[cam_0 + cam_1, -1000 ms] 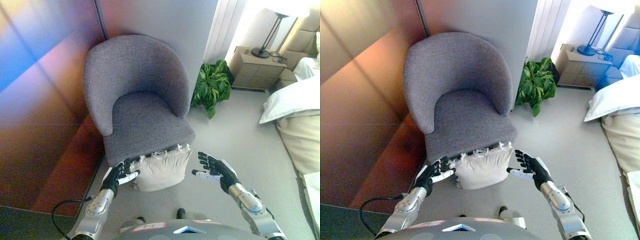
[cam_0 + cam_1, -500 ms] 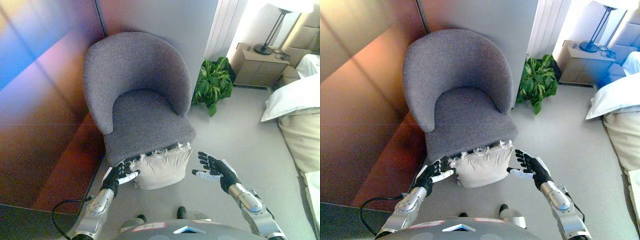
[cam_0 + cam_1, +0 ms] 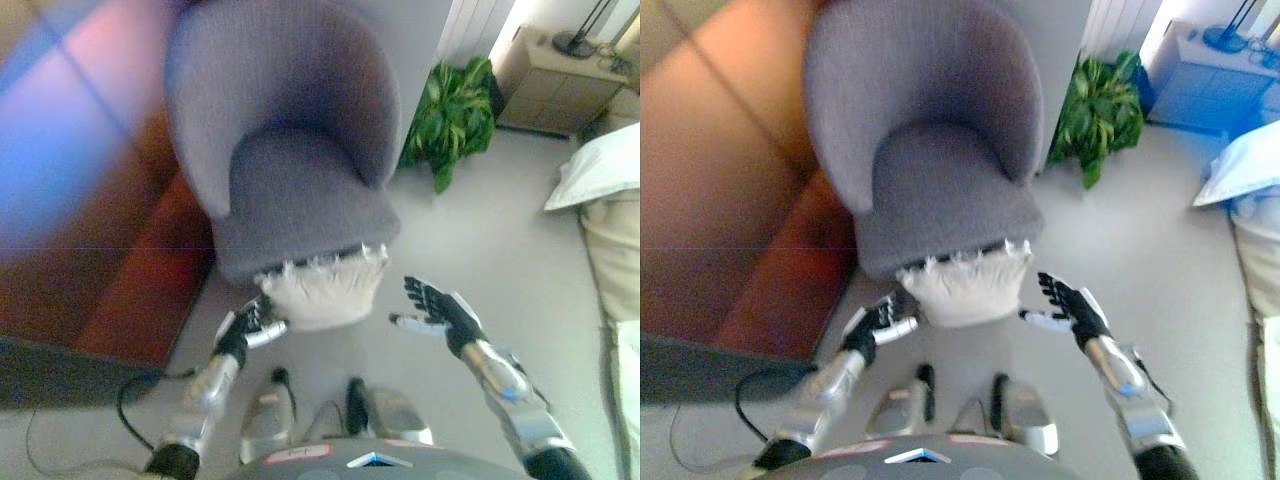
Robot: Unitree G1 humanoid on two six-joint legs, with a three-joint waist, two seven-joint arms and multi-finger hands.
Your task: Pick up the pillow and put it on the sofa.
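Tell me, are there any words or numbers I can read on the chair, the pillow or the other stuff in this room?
None can be read.
Grey chair: plain fabric, no writing.
White pillow: plain, no label shows.
Bedside table: no print shows.
Green plant, left hand and right hand: no marks to read.

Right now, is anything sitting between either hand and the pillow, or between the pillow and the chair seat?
Nothing visible. The left hand and right hand, both open, flank the pillow leaning against the grey chair; its seat is bare.
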